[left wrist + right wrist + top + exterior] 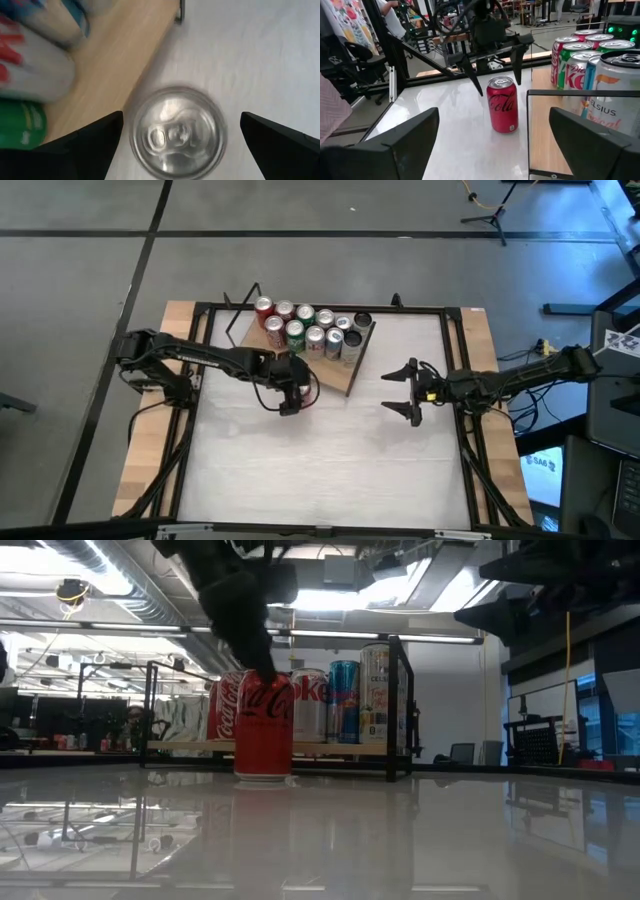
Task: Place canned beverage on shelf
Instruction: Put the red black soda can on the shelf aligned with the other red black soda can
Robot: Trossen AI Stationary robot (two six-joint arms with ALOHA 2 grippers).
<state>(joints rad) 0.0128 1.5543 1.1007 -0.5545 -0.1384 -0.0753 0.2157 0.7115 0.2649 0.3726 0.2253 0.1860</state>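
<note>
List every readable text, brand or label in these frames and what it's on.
"Coca-Cola" script: red can on the table, under the open left gripper.
"Coca-Cola": red can on the shelf.
"Diet Coke", partly hidden: silver can.
"ELSIUS", start cut off: white can.
Blue can: print too blurred to read.
Sign at the table's right: unreadable.
</note>
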